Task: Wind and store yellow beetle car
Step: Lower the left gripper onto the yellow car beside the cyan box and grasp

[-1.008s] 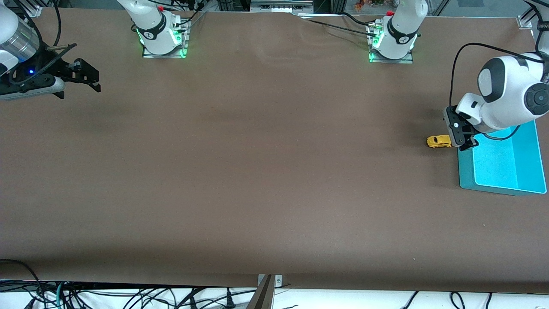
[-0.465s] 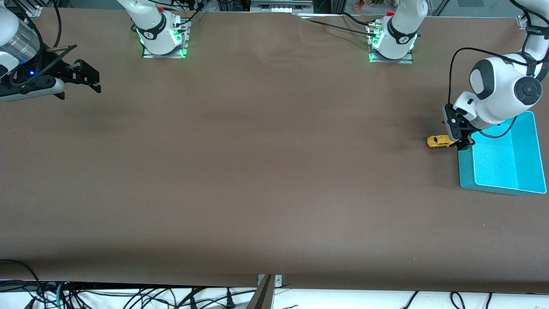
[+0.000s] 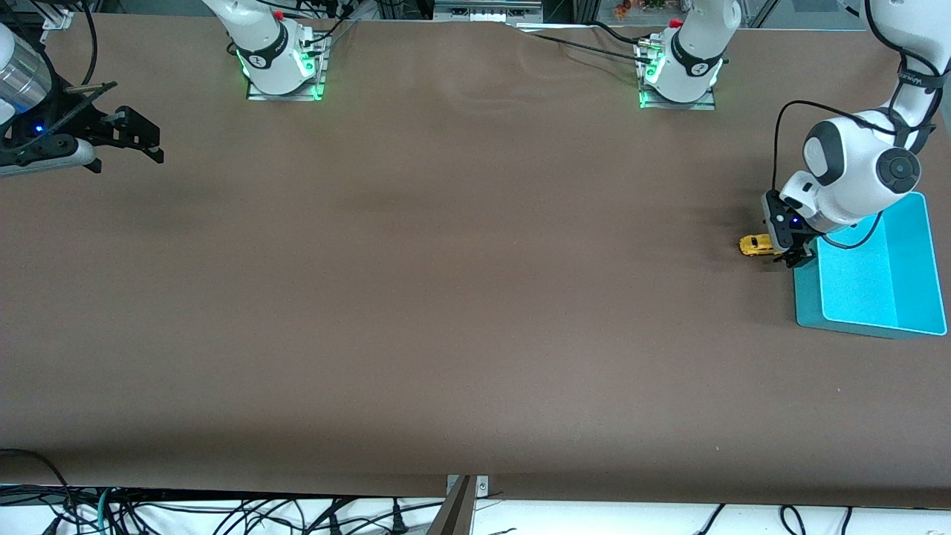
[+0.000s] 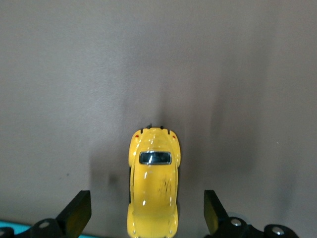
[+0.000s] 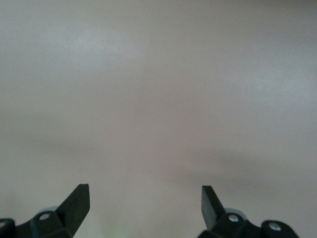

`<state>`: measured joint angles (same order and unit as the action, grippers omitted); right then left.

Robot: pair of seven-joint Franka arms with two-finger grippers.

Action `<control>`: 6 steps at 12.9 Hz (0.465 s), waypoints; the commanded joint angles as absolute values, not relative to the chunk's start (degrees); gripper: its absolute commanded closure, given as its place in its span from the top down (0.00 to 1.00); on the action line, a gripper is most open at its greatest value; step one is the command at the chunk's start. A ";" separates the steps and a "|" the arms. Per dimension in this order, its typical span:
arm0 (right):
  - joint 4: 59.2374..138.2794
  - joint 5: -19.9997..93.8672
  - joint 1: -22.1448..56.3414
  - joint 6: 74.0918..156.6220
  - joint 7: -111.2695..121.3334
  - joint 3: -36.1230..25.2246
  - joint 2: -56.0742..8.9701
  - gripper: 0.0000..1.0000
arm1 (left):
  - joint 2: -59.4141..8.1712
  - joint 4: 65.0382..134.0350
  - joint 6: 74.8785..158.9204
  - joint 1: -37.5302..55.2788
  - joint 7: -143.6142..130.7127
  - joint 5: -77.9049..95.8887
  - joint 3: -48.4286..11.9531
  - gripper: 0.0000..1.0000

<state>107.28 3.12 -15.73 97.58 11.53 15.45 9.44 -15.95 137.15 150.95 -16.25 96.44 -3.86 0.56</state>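
Note:
The yellow beetle car (image 3: 756,244) stands on the brown table beside the teal bin (image 3: 806,297), at the left arm's end. My left gripper (image 3: 789,251) is low at the car's bin-side end and is open. In the left wrist view the car (image 4: 153,188) lies lengthwise between the two dark fingers (image 4: 79,210), with a gap on each side, so my left gripper (image 4: 146,206) straddles it without touching. My right gripper (image 3: 151,145) hangs open over bare table at the right arm's end, waiting. The right wrist view shows my right gripper (image 5: 144,198) with nothing between its fingers.
The teal bin is an open rectangular tub with nothing visible inside; its corner (image 4: 10,227) shows at the edge of the left wrist view. Both arm bases (image 3: 282,67) stand on the table along its robot side. Cables hang past the table's front edge (image 3: 223,513).
My left gripper has come down and shifted from over the bin's corner toward the car. The right gripper drifted a little toward its end of the table. The car has not moved.

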 commanded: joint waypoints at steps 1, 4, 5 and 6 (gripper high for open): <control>106.17 3.87 -15.03 97.12 12.47 14.94 8.88 1.00 | -15.47 139.39 154.07 -16.96 97.47 -5.10 0.09 1.00; 106.26 3.78 -15.12 97.03 13.80 15.03 8.88 1.00 | -15.64 139.48 154.34 -16.88 97.47 -5.10 0.09 1.00; 106.35 3.61 -15.12 97.03 13.80 14.94 8.88 1.00 | -15.99 139.66 154.86 -16.88 97.47 -5.10 0.09 1.00; 106.26 3.34 -15.12 97.12 13.80 14.94 8.88 1.00 | -16.34 139.92 155.82 -16.87 97.47 -5.10 0.09 1.00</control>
